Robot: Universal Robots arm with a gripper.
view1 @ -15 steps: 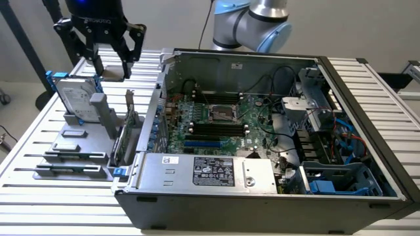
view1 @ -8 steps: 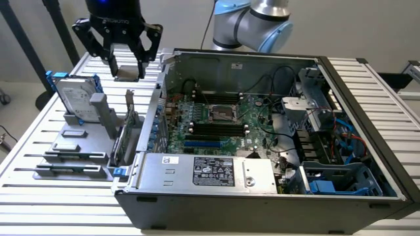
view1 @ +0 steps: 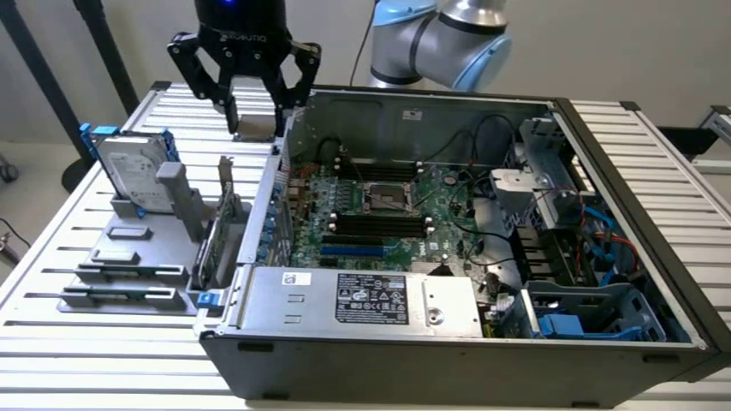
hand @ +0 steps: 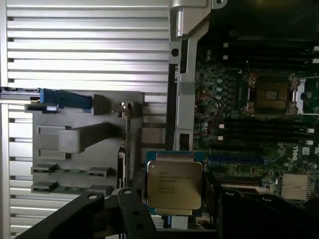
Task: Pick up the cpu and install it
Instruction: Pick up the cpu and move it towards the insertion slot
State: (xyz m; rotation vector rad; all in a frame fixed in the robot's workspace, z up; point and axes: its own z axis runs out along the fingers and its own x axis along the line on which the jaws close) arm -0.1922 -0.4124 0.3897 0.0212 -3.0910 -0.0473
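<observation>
The cpu (view1: 253, 111), a flat square chip with a silver-grey metal top, hangs between the black fingers of my gripper (view1: 253, 120), which is shut on it. It is held above the slatted table, just outside the computer case's wall at the exterior view's left. In the wrist view the cpu (hand: 174, 185) shows its printed lid, with my gripper (hand: 174, 201) clamped on its two sides. The open CPU socket (view1: 389, 199) lies on the green motherboard inside the case, seen again in the wrist view as the socket (hand: 271, 93) with its metal frame.
A grey fixture tray (view1: 137, 257) at the exterior view's left holds a silver hard drive with a blue bracket (view1: 132, 171) and an upright card (view1: 217, 231). The open case (view1: 639, 214) contains memory slots, cables, a drive cage and a power supply (view1: 365, 300) at the front.
</observation>
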